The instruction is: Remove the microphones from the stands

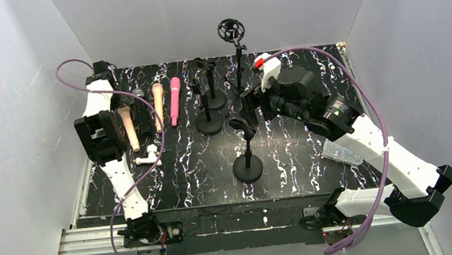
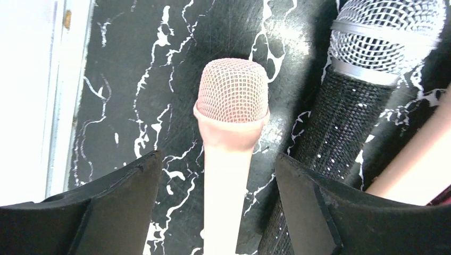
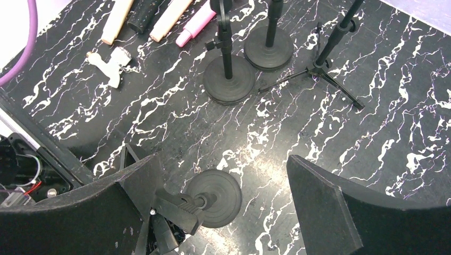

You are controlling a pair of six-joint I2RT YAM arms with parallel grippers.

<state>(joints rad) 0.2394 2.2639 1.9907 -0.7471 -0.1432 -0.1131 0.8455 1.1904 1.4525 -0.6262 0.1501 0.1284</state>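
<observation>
Here, microphone (image 2: 232, 133) lying flat, head pointing away.

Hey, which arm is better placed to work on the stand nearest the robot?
Right. The right hand hangs open just above the near stand, beside its clip. The left hand is far off to the left, open astride the peach microphone lying flat.

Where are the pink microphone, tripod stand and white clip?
Pink microphone (image 1: 175, 101): top view, mid-body.
Tripod stand (image 3: 321, 66): right wrist view, leg hub.
White clip (image 3: 113, 66): right wrist view, its middle.
</observation>
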